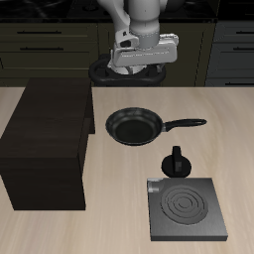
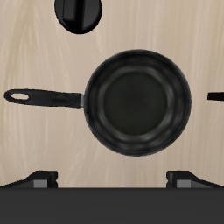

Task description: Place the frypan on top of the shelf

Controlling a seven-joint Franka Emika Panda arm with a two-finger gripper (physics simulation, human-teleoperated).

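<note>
Currently the gripper (image 1: 142, 65) hangs above the counter (image 1: 228, 129), its fingers spread and empty, with the frypan (image 1: 134, 126) resting flat on the wood beneath it, beside the shelf (image 1: 48, 134). To do the pickup well, I judge it should descend squarely over the long handle (image 2: 44, 97), close near the bowl end so the pan tips little, then lift clear above the shelf's flat top. Counted: one frypan, one shelf, one stove plate (image 1: 186, 210), one knob (image 1: 177, 163).
</note>
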